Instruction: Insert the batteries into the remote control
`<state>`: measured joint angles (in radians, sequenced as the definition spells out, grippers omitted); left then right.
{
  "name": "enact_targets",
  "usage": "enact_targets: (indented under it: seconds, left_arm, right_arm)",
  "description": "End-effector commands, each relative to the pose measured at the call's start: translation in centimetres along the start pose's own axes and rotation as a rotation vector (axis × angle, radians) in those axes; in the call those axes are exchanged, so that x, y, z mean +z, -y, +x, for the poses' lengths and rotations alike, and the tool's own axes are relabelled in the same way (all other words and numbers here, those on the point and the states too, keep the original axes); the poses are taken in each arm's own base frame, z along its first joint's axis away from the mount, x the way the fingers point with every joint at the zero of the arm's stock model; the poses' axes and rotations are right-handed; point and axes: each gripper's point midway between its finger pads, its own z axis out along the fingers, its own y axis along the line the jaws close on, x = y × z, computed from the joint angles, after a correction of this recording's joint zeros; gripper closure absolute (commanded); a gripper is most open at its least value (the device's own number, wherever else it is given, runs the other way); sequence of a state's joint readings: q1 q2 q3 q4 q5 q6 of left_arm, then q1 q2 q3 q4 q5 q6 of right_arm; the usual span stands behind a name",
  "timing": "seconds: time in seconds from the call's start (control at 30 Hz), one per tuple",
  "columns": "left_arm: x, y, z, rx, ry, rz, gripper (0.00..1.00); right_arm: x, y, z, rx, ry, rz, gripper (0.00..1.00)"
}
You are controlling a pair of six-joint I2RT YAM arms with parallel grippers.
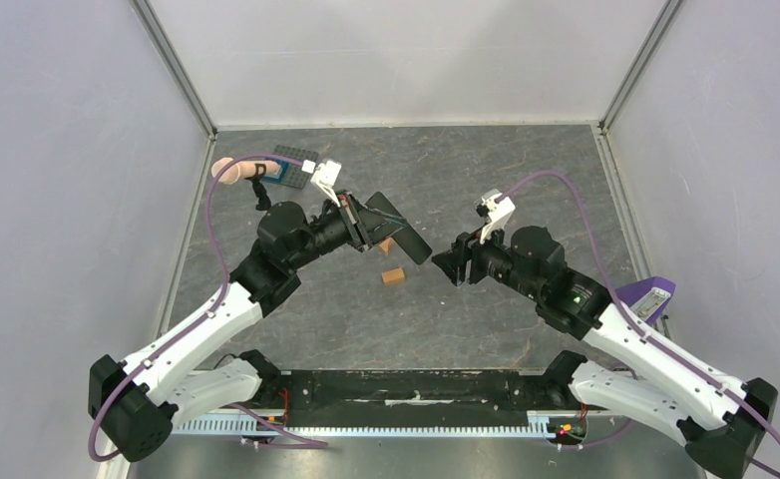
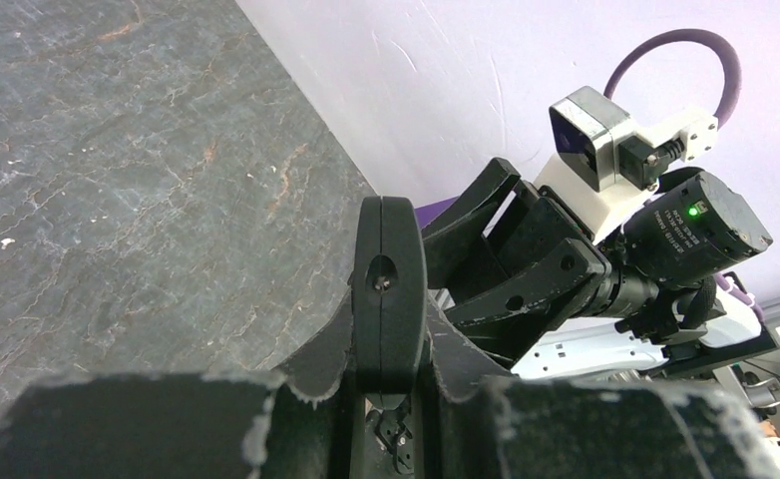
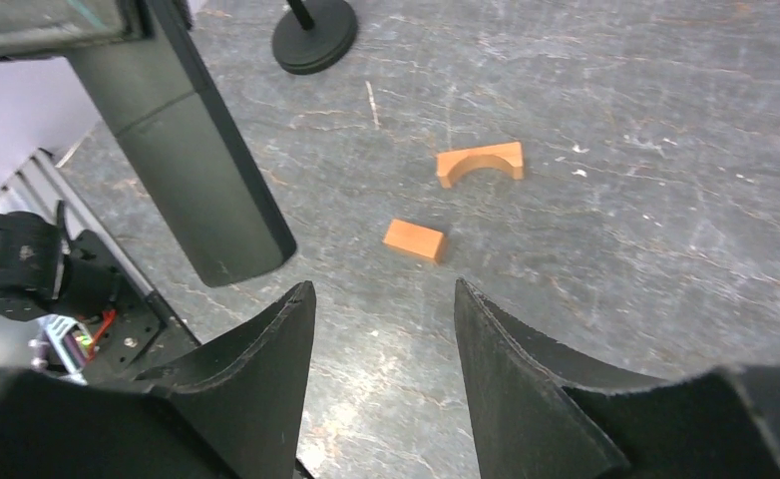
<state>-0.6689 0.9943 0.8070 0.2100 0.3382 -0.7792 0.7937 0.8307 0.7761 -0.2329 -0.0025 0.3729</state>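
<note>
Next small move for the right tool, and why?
Probably ease the right tool left toward the near end of the remote control: its jaws are open and empty, that end is close by, and the left tool holds the remote control aloft.

The remote control (image 1: pixel 404 238) is black, the block (image 3: pixel 414 239) and arch (image 3: pixel 480 163) orange, the table (image 1: pixel 506 170) veined grey.

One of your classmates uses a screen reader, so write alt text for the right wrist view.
The right pincer stands open and empty at the bottom edge, above a grey table. A slim black remote control slants down from the upper left; beyond lie an orange arch block and an orange rectangular block.
</note>
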Motion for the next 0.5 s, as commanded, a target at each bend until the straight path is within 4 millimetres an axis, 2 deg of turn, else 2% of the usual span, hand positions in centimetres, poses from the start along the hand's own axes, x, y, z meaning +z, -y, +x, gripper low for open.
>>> enact_targets:
  seconds: [0.0,0.23,0.37,0.47]
  left_arm:
    - [-0.1,1.8,-2.6,-0.009,0.071,0.022,0.98]
    - [-0.1,1.7,-2.3,-0.037,0.075,0.03,0.98]
    - [0.0,2.4,-1.5,-0.029,0.035,0.083,0.98]
    - [-0.5,2.0,-1.5,-0.003,0.043,0.06,0.98]
  right_arm:
    - [0.4,-2.9,-3.3,0.054,0.095,-0.131,0.45]
    - [0.7,-4.4,-4.3,0.113,0.125,-0.201,0.45]
    - [1.2,-4.3,-4.2,0.144,0.122,-0.192,0.44]
    - [1.2,-3.7,-3.8,0.161,0.102,-0.154,0.41]
